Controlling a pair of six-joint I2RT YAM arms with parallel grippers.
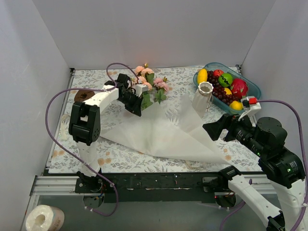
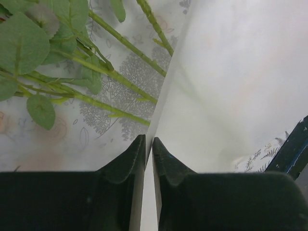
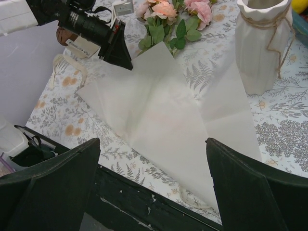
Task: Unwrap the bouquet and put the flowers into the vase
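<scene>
Between the fingertips of the left claw [image 2: 148, 144]: edge of the white wrapping paper [image 2: 231, 86], pinched, jaws almost together. Ahead of it: flowers [image 2: 96, 67], green stems lying flat, ends meeting the paper's edge. Right claw [image 3: 151, 144]: jaws wide, empty, above the paper's near edge. Ahead of it: vase [image 3: 262, 43], upright.

In the left wrist view the flowers [image 2: 115, 82] run off the upper left, blooms unseen, and the paper [image 2: 231, 86] vanishes into the left claw [image 2: 148, 140]. The right wrist view crops the vase [image 3: 262, 48] at the top edge.
</scene>
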